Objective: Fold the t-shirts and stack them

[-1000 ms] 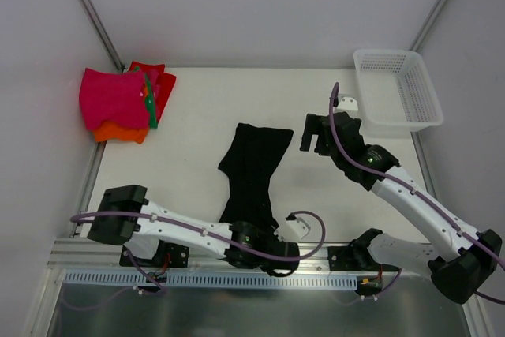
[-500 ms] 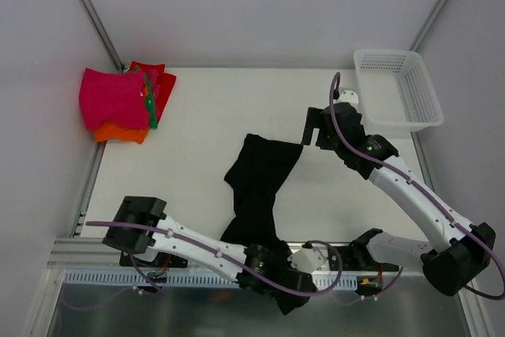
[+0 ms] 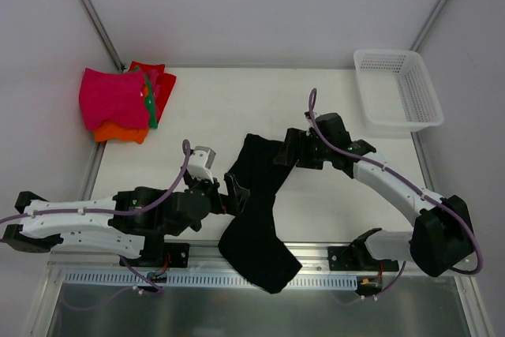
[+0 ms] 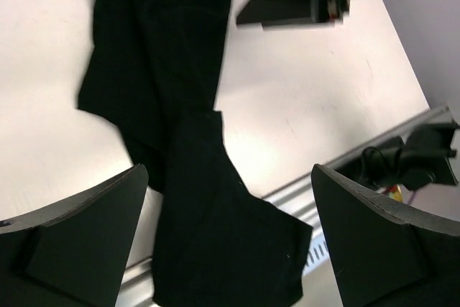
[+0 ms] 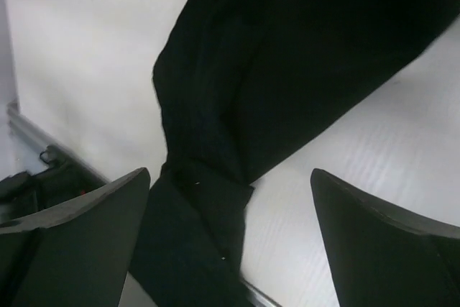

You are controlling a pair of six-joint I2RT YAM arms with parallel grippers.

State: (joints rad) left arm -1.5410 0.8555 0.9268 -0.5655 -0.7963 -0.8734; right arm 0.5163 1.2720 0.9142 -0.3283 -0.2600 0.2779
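Black cloth meets us first: the black t-shirt (image 3: pixel 257 246) lies crumpled and twisted, unfolded. Its near end droops over the near edge of the counter (image 3: pixel 197 116) onto the metal rail (image 3: pixel 118 278). From there it narrows to a waist, then widens toward the middle of the counter.

Just beside that narrow part, on its left, we see the left tool (image 3: pixel 236 192) with its jaws spread wide and nothing between them. In the left wrist view its fingers (image 4: pixel 75 246) stand far apart above the cloth, clear of it.

Farther on, at the far right corner of the shirt, the right tool (image 3: pixel 289 152) sits at the cloth's edge, likewise spread wide and empty. Its own camera looks down on dark fabric between the two fingers. We cannot tell whether this tool touches the shirt.

At the far left corner of the counter rests the stack of folded shirts (image 3: pixel 118 112). We see the magenta-pink shirt (image 3: pixel 113 98) on top and the orange shirt (image 3: pixel 118 133) under it. The red shirt (image 3: pixel 160 81) lies behind, with a green strip (image 3: pixel 149 104) at the pink one's right edge.

At the far right corner stands the white mesh basket (image 3: pixel 410 116).
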